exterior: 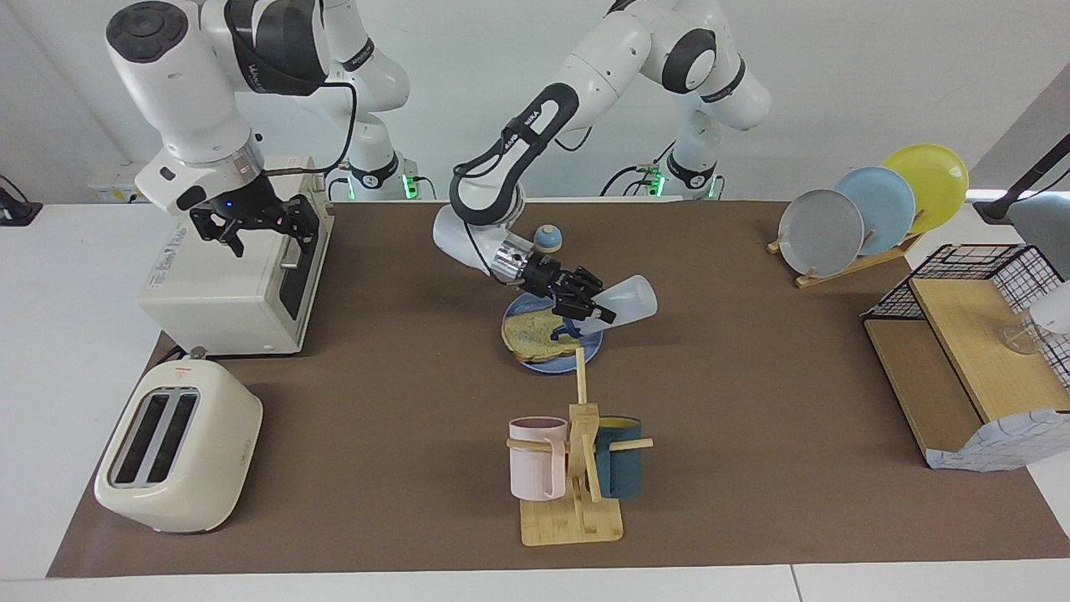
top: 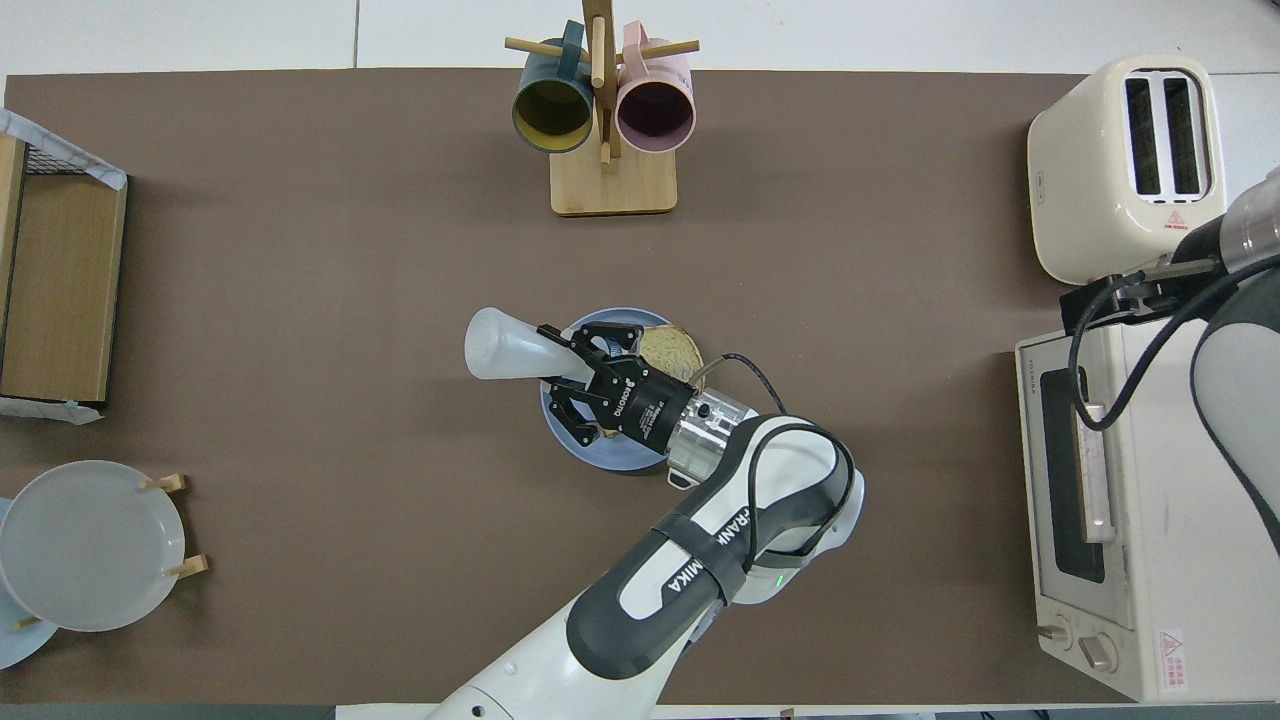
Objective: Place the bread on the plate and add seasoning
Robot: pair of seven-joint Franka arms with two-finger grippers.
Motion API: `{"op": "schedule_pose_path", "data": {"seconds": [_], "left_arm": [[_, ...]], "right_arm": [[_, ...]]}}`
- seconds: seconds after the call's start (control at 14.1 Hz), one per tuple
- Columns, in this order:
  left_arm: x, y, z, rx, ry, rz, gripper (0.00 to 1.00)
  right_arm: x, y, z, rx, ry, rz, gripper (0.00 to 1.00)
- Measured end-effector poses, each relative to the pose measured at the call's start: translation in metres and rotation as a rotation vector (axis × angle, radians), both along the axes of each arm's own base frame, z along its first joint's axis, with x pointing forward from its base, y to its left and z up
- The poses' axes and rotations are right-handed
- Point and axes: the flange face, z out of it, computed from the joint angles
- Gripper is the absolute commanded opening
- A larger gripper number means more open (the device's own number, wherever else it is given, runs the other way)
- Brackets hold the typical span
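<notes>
The bread [exterior: 528, 333] lies on the blue plate [exterior: 547, 366] in the middle of the table; both also show in the overhead view, the bread [top: 673, 349] and the plate [top: 605, 458]. My left gripper [exterior: 589, 314] is shut on the seasoning bottle [exterior: 629, 301] and holds it tilted over the plate, its dark cap pointing down at the bread. In the overhead view the left gripper [top: 573, 377] and the bottle [top: 505, 350] hide part of the plate. My right gripper [exterior: 261, 230] waits open and empty over the toaster oven [exterior: 234, 280].
A small blue-domed bell [exterior: 547, 239] stands nearer to the robots than the plate. A wooden mug rack [exterior: 577, 468] with two mugs stands farther out. A cream toaster [exterior: 175, 451], a rack of upright plates [exterior: 869, 213] and a wire-and-wood shelf [exterior: 961, 351] stand at the table's ends.
</notes>
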Motion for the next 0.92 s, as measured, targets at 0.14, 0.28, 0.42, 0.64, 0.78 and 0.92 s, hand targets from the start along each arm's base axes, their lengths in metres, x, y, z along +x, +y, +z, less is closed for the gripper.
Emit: {"op": "schedule_pose_path", "data": {"seconds": [0.14, 0.28, 0.42, 0.64, 0.78, 0.92], "left_arm": [[0.009, 0.009, -0.001, 0.001, 0.000, 0.012, 0.00], [0.003, 0.003, -0.002, -0.002, 0.004, 0.000, 0.00], [-0.015, -0.014, -0.002, -0.004, 0.008, -0.033, 0.00], [-0.049, -0.041, 0.001, 0.001, 0.006, -0.077, 0.00], [-0.054, -0.043, 0.002, 0.002, 0.007, -0.079, 0.00], [-0.047, -0.037, 0.001, -0.001, 0.012, -0.057, 0.00]], "right_arm": [[0.000, -0.008, 0.000, 0.000, 0.000, -0.014, 1.00], [0.000, -0.013, 0.001, 0.000, 0.000, -0.023, 1.00], [0.000, -0.013, 0.001, 0.001, 0.001, -0.022, 1.00], [0.000, -0.012, 0.001, 0.001, 0.002, -0.021, 1.00], [0.000, -0.012, 0.001, 0.001, 0.002, -0.021, 1.00], [0.000, -0.012, 0.001, 0.001, 0.002, -0.021, 1.00]]}}
